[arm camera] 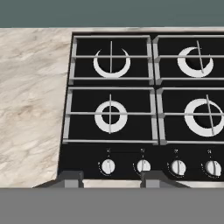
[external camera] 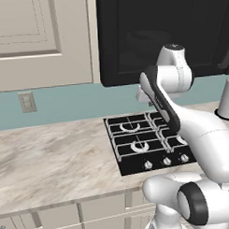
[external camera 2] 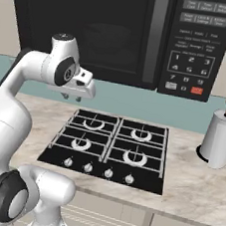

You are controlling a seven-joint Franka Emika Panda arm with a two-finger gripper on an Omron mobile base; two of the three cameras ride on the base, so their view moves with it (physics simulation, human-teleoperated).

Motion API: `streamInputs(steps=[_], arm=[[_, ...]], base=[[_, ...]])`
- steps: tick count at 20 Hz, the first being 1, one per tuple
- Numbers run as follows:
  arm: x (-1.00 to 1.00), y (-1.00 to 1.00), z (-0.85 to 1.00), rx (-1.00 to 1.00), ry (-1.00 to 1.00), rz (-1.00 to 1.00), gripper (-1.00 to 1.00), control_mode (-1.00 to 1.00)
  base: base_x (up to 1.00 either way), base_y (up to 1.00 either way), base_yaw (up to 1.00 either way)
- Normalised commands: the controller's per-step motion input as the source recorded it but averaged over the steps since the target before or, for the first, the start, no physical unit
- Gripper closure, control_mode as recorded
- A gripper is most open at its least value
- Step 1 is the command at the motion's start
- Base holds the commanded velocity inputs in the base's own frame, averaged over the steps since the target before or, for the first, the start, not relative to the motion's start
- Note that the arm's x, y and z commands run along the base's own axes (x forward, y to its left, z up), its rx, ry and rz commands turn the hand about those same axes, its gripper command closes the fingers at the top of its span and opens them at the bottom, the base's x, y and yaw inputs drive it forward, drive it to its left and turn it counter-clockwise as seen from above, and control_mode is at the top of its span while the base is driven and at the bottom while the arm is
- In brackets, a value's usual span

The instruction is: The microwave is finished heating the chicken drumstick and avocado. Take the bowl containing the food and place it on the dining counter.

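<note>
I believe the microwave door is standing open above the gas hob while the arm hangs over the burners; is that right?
Not quite: the microwave door is shut, its dark glass flush with the button panel, as the right base view shows. It does sit above the gas hob, with the arm over the burners.

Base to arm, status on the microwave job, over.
Gripper empty, hanging over the hob. Microwave door shut, bowl dim behind the glass. Door is in the way.

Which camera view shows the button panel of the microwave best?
The right base view: the microwave faces the camera, and its grey button panel is whole, with the number keys large enough to read. The left base view gives just the dark door; the hand view looks down on the gas hob.
</note>
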Motion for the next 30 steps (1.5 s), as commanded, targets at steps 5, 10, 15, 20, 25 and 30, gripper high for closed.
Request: streamInputs(steps=[5,10,15,20,25,30], arm=[[0.00,0.00,0.00,0.00,-0.01,0.00,-1.00,-1.00],[0.00,0.00,0.00,0.00,0.00,0.00,-1.00,-1.00],[-0.08,0.00,0.00,0.00,0.00,0.00,-1.00,-1.00],[-0.37,0.00,0.00,0.00,-0.04,0.00,-1.00,-1.00],[-0.67,-0.08,0.00,0.00,-0.13,0.02,-1.00,1.00],[0.00,0.00,0.00,0.00,0.00,0.00,-1.00,1.00]], base=[[0.00,0.00,0.00],[0.00,0.00,0.00],[0.00,0.00,0.00],[0.00,0.00,0.00],[-0.17,-0.05,0.00],[-0.50,-0.37,0.00]])
